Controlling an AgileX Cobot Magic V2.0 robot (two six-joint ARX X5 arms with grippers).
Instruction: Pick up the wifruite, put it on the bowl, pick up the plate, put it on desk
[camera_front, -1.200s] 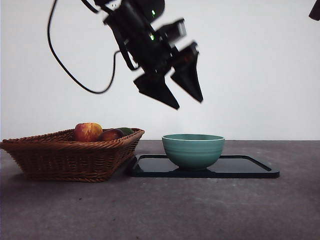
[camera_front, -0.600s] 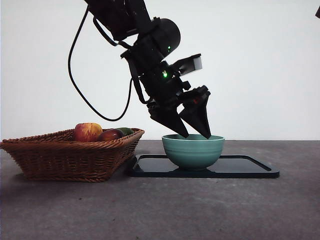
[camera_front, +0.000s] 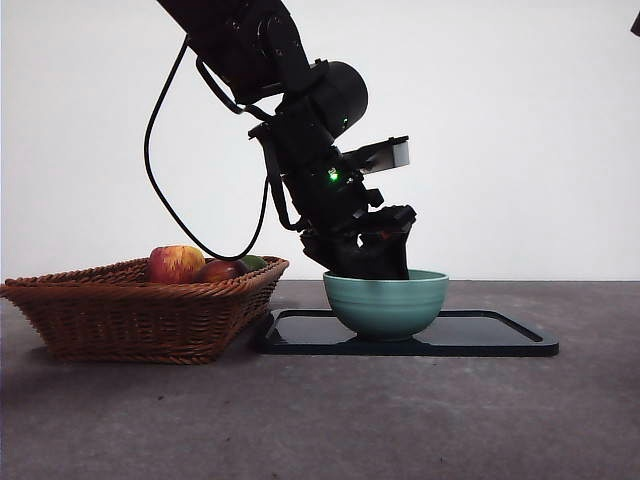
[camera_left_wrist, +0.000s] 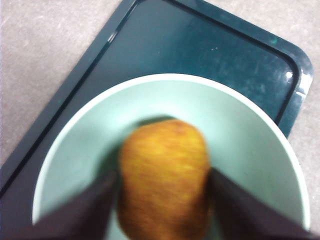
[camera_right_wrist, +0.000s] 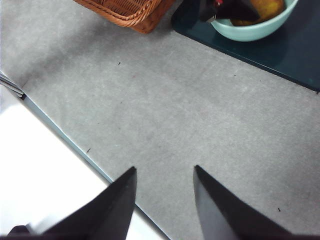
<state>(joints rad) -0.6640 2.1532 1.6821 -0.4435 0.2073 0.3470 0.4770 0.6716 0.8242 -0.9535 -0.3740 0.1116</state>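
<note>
The golden-brown wifruite (camera_left_wrist: 165, 150) sits between my left gripper's (camera_left_wrist: 162, 175) jaws, which are closing on it, low inside the mint-green bowl (camera_left_wrist: 250, 145). From the front, the left gripper (camera_front: 365, 262) dips into the bowl (camera_front: 386, 305) and hides the fruit. The bowl stands on the dark plate (camera_front: 500, 335), a flat tray on the grey desk (camera_front: 330, 420). My right gripper (camera_right_wrist: 164, 170) hangs open over bare desk (camera_right_wrist: 165, 110), well away from the bowl (camera_right_wrist: 250, 32).
A wicker basket (camera_front: 140, 310) stands left of the plate, holding a red-yellow apple (camera_front: 176, 263) and a dark red fruit (camera_front: 220, 270). The desk's edge (camera_right_wrist: 65, 137) runs just under the right gripper. The right arm shows only as a black tip (camera_front: 632, 20).
The left arm came down from above the plate and lowered its gripper into the bowl. Basket, bowl and plate stayed put.
</note>
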